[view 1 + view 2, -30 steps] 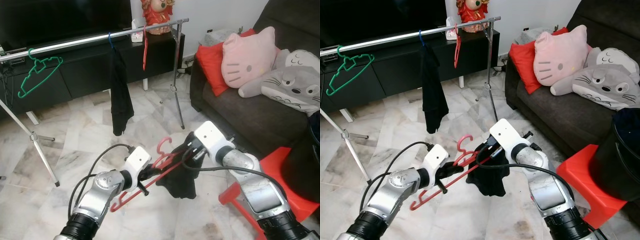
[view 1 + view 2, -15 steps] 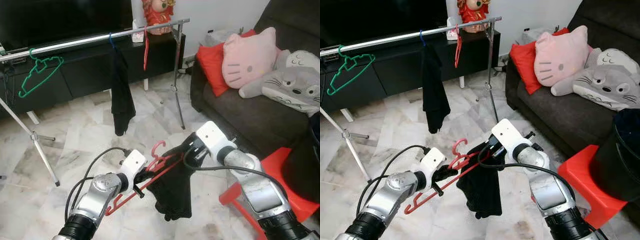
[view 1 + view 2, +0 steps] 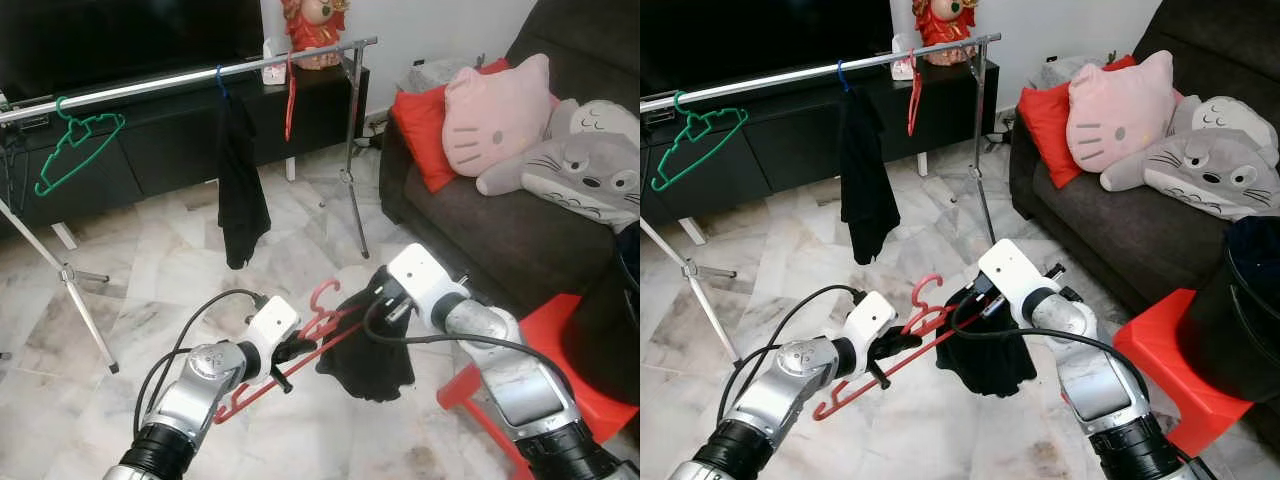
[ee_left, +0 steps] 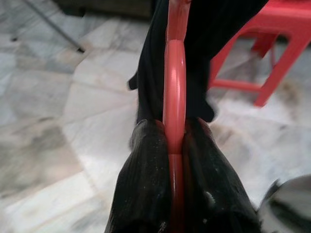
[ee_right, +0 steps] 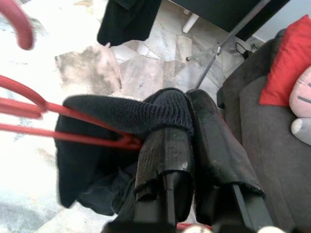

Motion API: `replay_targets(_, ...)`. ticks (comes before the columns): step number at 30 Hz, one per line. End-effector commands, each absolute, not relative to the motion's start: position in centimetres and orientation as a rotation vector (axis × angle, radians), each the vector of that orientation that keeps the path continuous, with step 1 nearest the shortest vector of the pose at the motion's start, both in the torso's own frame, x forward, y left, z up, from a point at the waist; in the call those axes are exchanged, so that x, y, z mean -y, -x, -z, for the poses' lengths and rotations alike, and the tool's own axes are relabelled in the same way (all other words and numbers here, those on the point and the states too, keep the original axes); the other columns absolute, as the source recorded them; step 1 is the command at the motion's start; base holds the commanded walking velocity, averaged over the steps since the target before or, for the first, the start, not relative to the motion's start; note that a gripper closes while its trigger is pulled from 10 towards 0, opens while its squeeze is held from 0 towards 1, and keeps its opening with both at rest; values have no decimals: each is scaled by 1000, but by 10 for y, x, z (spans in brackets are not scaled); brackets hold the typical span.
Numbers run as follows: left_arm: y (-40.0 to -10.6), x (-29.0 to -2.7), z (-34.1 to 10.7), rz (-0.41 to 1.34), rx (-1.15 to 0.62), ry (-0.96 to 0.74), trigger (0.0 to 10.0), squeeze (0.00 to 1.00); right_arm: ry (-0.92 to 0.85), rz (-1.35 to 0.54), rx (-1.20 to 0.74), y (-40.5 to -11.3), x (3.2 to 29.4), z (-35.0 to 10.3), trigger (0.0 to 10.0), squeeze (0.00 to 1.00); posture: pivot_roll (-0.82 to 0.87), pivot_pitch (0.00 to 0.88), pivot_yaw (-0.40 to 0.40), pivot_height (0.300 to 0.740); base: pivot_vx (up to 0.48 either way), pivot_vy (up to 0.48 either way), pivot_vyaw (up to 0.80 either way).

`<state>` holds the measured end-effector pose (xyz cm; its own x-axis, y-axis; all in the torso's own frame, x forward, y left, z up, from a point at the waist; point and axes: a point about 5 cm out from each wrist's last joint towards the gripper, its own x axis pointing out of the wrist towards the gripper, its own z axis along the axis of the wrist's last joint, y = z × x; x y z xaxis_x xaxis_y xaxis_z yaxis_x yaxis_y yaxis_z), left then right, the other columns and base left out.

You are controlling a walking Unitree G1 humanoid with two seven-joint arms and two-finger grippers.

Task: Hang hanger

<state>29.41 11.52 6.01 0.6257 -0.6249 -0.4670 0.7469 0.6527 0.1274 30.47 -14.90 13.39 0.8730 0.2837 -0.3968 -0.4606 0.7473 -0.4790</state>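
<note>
Low in front of the robot, above the marble floor [image 3: 150, 290], both grippers share one red hanger [image 3: 300, 340] that slants from its lower end at about 8 o'clock up toward 2 o'clock, with its hook [image 3: 323, 294] curling upward near the middle. The left gripper [image 3: 290, 350] has its two black fingers [image 4: 146, 179] pressed together on the hanger's red bar, which runs straight up between them in the left wrist view. The right gripper [image 3: 375, 300] is pinched on the upper end, where a black garment [image 3: 370, 355] is draped over the hanger; in the right wrist view its fingers [image 5: 167, 145] squeeze a knitted fold of that cloth right at the hanger's corner, and the rest of the garment hangs bunched below. Up at 11 to 12 o'clock stands a metal clothes rail [image 3: 190, 78] on thin legs, carrying a green hanger [image 3: 78, 145] at its far left, black clothing on a blue hook [image 3: 240, 190] near the centre, and another red hanger [image 3: 290, 95] just right of it. Over at 2 o'clock a dark sofa [image 3: 480, 230] holds a red cushion [image 3: 425, 130], a pink cat-face pillow [image 3: 495, 110] and a grey plush [image 3: 590, 170]. A red plastic stool [image 3: 560, 350] sits at 4 o'clock behind the right arm.
</note>
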Motion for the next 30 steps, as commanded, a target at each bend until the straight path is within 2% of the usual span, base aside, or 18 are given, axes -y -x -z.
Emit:
replay_targets(1, -296, -121, -58, 752, -420, -350, 10000, 0, 601, -389, -270, -309, 152, -145, 10000, 0, -130, 0, -22, 740, 0, 0, 0)
replay_targets(15, -302, -108, -69, 756, -330, -297, 10000, 0, 594, -464, -267, -303, 139, -143, 10000, 0, -133, 0, -23, 740, 0, 0, 0)
replay_targets(27, -292, -86, -88, 930, -235, -33, 10000, 0, 549, -582, -244, -296, 122, -150, 10000, 0, -135, 0, -22, 740, 0, 0, 0)
replay_targets(30, -294, -89, -84, 915, -260, -93, 10000, 0, 533, -588, -236, -296, 118, -155, 10000, 0, -137, 0, -21, 740, 0, 0, 0)
